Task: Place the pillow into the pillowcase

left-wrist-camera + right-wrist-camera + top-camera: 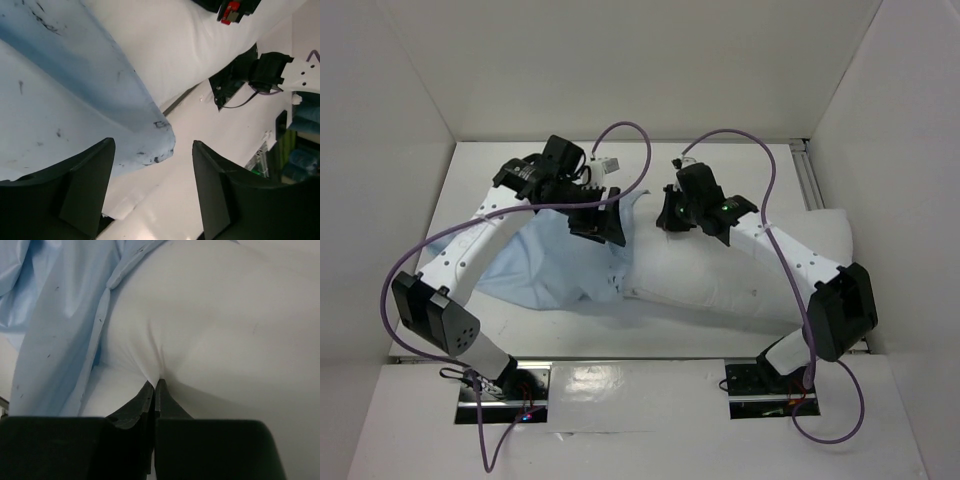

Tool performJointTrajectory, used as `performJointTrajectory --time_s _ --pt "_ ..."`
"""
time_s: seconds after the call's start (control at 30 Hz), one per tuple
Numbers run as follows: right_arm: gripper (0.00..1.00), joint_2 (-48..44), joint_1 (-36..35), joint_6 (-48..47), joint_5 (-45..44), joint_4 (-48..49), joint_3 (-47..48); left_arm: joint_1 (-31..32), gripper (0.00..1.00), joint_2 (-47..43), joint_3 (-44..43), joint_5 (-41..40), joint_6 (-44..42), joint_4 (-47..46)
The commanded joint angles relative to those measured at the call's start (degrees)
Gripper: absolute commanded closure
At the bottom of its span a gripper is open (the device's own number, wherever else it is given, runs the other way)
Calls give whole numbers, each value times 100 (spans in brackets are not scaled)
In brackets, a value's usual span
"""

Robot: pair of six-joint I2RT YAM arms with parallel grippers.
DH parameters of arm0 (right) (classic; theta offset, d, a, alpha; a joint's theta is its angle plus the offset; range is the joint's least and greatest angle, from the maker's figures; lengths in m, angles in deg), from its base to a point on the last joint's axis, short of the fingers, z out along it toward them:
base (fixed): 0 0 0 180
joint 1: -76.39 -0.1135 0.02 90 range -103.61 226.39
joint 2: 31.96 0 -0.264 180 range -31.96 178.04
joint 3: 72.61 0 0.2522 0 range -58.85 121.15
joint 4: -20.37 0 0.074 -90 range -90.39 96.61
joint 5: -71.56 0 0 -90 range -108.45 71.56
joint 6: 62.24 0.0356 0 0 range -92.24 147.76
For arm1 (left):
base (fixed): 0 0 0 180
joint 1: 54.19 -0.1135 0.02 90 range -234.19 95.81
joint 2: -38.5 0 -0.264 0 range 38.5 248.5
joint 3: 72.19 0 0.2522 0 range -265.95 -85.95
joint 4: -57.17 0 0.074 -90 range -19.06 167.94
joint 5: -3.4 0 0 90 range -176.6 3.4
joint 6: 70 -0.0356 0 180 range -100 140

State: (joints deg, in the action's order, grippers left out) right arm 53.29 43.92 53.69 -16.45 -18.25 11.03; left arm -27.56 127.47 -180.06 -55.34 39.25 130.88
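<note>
Stuffing step | my right fingers [137, 412] are pinching the pillow [210, 315] | left fingers [75, 200] are hanging apart, empty, beside the pillowcase [75, 90] corner | I'm aiming to grip its hem before pushing.

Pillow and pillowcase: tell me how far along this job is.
Done: one end of the pillow appears tucked under the open hem of the pillowcase. In hand: the right gripper is shut on a pinch of pillow; the left gripper is open by the pillowcase's corner, holding nothing. Left: most of the pillow lies outside the case and has to go in.
</note>
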Motion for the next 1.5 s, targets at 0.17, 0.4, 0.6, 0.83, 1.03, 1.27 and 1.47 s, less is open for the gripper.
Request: performJointTrajectory --time_s 0.17,0.4,0.6,0.83,1.03,1.27,1.47 --pt "100 -17 4 0 -332 -10 -186 26 32 514 -960 -1236 -52 -8" --pt "100 35 4 -53 -279 -9 -81 26 32 1579 -1452 -1502 246 -317" --pt "100 35 4 -53 -279 -10 -28 78 29 1782 -980 -1904 528 -474" --pt "100 35 4 -106 -279 -63 25 79 55 1983 -671 -1905 598 -589" --pt "100 -26 4 -159 -279 -63 25 79 100 2177 -1836 -1957 598 -317" --pt "100 -272 -242 -159 -218 -10 -168 79 100 2344 -3086 -1572 783 -237" --pt "100 -667 -365 -159 -218 -10 -283 79 100 2617 -3456 -1264 835 -237"
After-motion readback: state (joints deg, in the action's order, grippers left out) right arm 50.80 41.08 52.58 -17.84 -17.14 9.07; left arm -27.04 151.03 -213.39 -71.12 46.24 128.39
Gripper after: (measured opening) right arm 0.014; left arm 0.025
